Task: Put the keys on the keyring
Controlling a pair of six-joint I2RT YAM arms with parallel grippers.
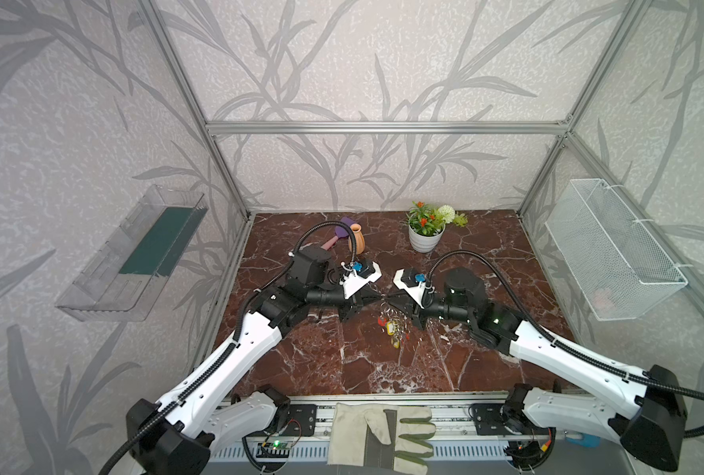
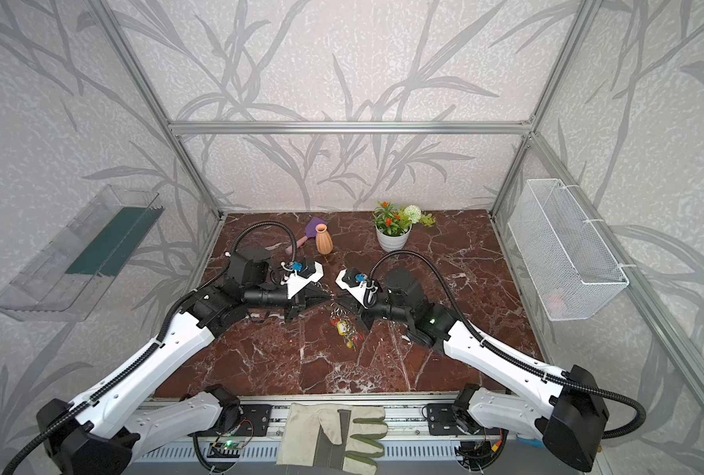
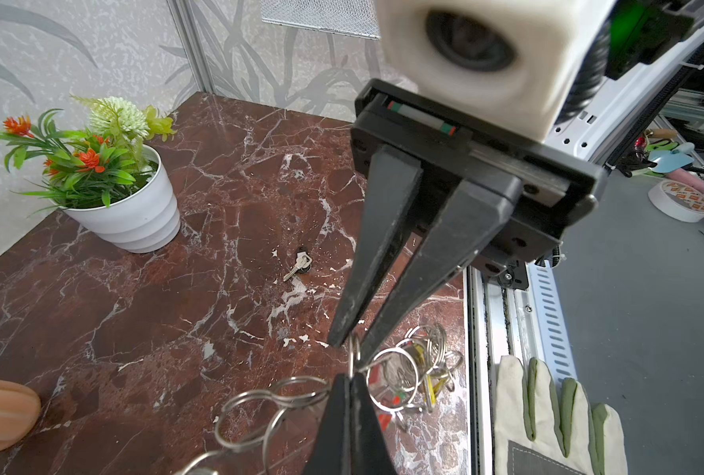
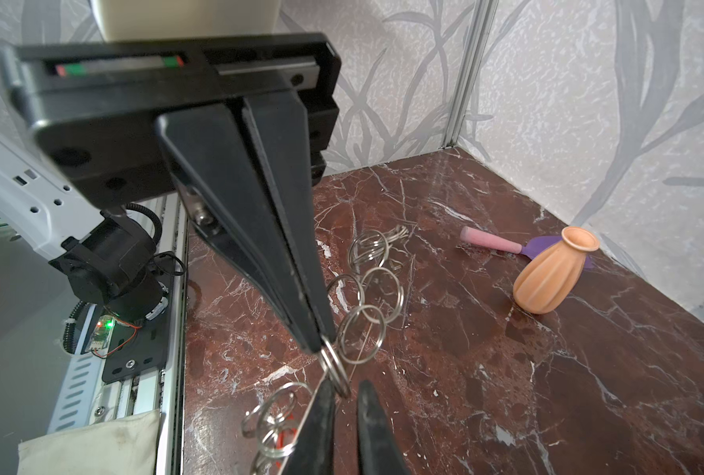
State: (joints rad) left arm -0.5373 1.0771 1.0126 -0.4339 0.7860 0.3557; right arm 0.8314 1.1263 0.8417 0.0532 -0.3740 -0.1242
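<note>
The left hand (image 4: 318, 345) is clamped on one ring of the keyring (image 4: 338, 371), held above the worktop (image 1: 342, 362) with the keys (image 1: 390, 328) dangling below. The right hand (image 3: 353, 348) has its tips slightly apart around the same ring (the white pot (image 1: 424, 243) at the back holds flowers).

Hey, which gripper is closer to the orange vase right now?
Left. In both top views the left gripper lies just in front of the orange vase; the right gripper meets it tip to tip at the keyring, its body farther right.
</note>
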